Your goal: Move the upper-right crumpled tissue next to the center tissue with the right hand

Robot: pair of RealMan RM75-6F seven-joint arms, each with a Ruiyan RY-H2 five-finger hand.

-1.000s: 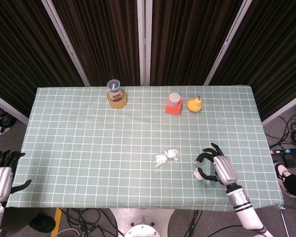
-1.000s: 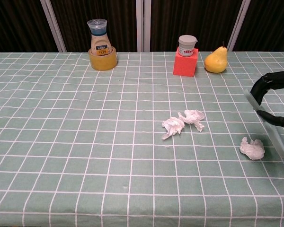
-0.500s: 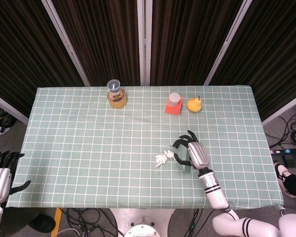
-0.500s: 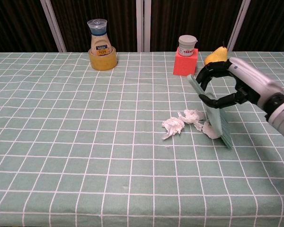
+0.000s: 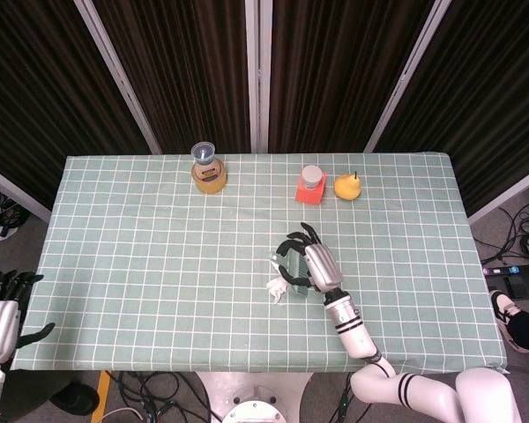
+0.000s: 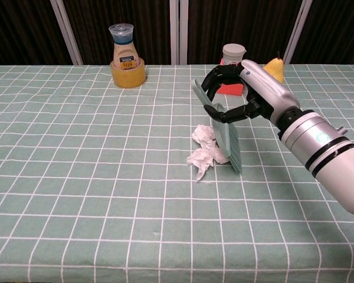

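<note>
A green checked tablecloth (image 5: 141, 256) covers the table. At the far side, a capped bottle (image 6: 122, 44) stands in a yellow ring holder (image 6: 128, 75). A small white jar (image 5: 311, 176) sits on a red block (image 5: 309, 193), beside a yellow pear (image 5: 347, 186).

Our right hand (image 6: 236, 97) is out over the middle of the table, arm stretched forward, fingers (image 6: 215, 76) curled round a green tool (image 6: 224, 137) that we're holding on edge. Our left hand (image 5: 2, 313) hangs off the table's near-left corner, fingers spread, holding nothing.
</note>
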